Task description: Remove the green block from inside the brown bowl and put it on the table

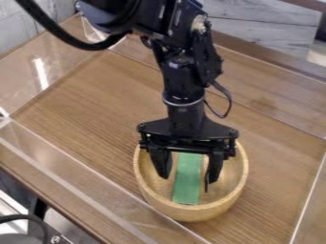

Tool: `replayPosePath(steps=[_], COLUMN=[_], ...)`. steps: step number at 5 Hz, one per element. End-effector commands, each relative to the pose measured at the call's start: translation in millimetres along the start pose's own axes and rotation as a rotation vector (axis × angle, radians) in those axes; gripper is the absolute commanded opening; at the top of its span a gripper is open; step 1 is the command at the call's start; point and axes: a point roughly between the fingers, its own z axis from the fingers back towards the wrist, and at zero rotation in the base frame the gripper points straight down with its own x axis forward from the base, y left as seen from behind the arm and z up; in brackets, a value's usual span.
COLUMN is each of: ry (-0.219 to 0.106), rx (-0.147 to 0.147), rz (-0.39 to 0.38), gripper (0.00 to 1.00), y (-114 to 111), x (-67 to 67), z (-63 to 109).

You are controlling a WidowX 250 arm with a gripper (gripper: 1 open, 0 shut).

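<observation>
Gripper (188,169) wide open, straddling green block (190,181) in brown bowl (192,207).

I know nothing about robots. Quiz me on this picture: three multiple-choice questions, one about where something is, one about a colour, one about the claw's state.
1. Where is the flat green rectangular block?
A. on the tabletop
B. inside the round tan wooden bowl
C. lifted in the air

2. What colour is the robot arm?
A. black
B. white
C. orange

3. How is the gripper?
A. shut tight
B. open, fingers either side of the block
C. out of view

Answers: 1 B, the block lies within the bowl's rim. 2 A, the arm and claw are dark throughout. 3 B, its two fingers stand wide apart, reaching down into the bowl.
</observation>
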Motion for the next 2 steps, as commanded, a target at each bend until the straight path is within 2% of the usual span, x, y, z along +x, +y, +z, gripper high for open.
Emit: replayPosePath(steps=[1,2], ry=[-0.044,-0.044], rx=[-0.029,-0.030], rz=[-0.001,-0.004], gripper=[1.00,1.00], y=[-6.2,-6.6], x=[12.1,13.2], z=[10.2,9.6])
